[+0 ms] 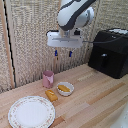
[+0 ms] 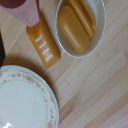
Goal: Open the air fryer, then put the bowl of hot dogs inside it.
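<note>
The black air fryer (image 1: pixel 111 51) stands at the exterior view's right with its drawer closed; the chunky black handle (image 1: pixel 104 60) sticks out of its front. My gripper (image 1: pixel 63 52) hangs in the air well above the table, its two blue-tipped fingers apart and empty, above the pink cup and bowl. The small white bowl (image 1: pixel 65 89) holds yellow-orange hot dogs (image 1: pixel 63 88). In the wrist view the bowl (image 2: pixel 99 30) and its hot dogs (image 2: pixel 75 27) show from above; the fingers are not seen there.
A pink cup (image 1: pixel 48 78) stands just beside the bowl. An orange oblong food piece (image 1: pixel 51 94) lies on the table between bowl and a large floral-rimmed plate (image 1: pixel 31 112). A woven screen backs the table.
</note>
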